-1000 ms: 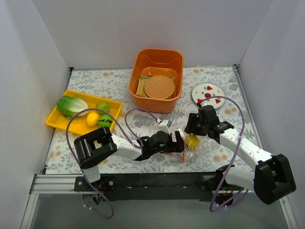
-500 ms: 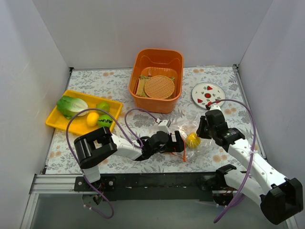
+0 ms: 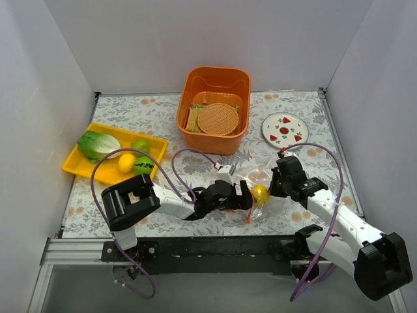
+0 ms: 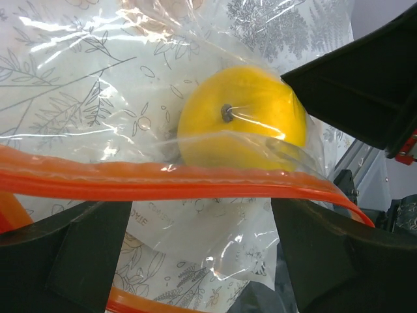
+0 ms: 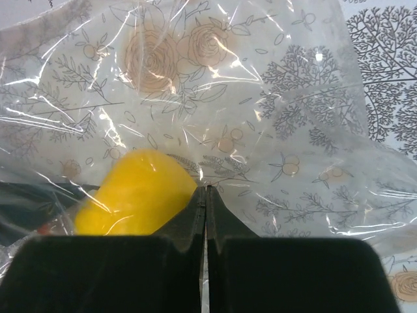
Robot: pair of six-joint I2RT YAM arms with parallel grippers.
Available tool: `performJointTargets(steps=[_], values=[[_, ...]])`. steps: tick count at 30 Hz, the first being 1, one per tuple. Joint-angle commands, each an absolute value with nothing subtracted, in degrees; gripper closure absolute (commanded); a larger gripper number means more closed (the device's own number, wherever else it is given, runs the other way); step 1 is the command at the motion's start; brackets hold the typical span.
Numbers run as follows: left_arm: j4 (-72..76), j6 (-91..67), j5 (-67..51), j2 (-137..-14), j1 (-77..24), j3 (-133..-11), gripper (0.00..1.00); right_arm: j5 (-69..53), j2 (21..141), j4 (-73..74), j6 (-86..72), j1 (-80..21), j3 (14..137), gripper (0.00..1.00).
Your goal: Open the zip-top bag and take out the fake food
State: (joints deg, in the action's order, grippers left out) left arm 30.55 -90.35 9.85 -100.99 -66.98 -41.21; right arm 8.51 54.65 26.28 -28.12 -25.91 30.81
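The zip-top bag (image 3: 255, 177) lies crinkled on the flowered table between both arms, with one yellow lemon (image 3: 260, 193) of the fake food inside. My left gripper (image 3: 248, 197) is at the bag's mouth. In the left wrist view it (image 4: 199, 218) stands open, the orange zip strip (image 4: 163, 181) runs across both fingers, and the lemon (image 4: 241, 120) sits just beyond. My right gripper (image 3: 276, 184) is at the bag's right side. Its fingers (image 5: 206, 190) are shut on the clear film (image 5: 273, 130) right beside the lemon (image 5: 133, 192).
A yellow tray (image 3: 77, 167) at the left holds a cabbage piece (image 3: 98, 143), limes (image 3: 141, 145) and a lemon (image 3: 126, 162). An orange bin (image 3: 189, 85) with tan woven discs stands at the back centre. A white plate (image 3: 285, 127) lies at the back right.
My right gripper came down at the bag's right side and closed on the film. The bag and its lemon shifted slightly. The left arm kept still.
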Motion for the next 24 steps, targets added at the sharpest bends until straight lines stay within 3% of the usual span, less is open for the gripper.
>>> performJointTargets(steps=[1, 21, 24], values=[[29.0, -88.7, 11.6, -101.2, -67.9, -43.1, 0.13, 4.6, 55.5, 21.4, -29.8, -26.2, 29.0, 0.99], [8.5, -89.0, 24.3, -104.0, -68.6, -53.4, 0.13, 3.4, 63.3, 15.3, -29.4, -32.8, 30.8, 0.94], [6.9, -88.2, 25.6, -104.1, -68.6, -54.7, 0.19, 3.4, 63.8, 15.3, -29.3, -32.8, 31.0, 0.94]])
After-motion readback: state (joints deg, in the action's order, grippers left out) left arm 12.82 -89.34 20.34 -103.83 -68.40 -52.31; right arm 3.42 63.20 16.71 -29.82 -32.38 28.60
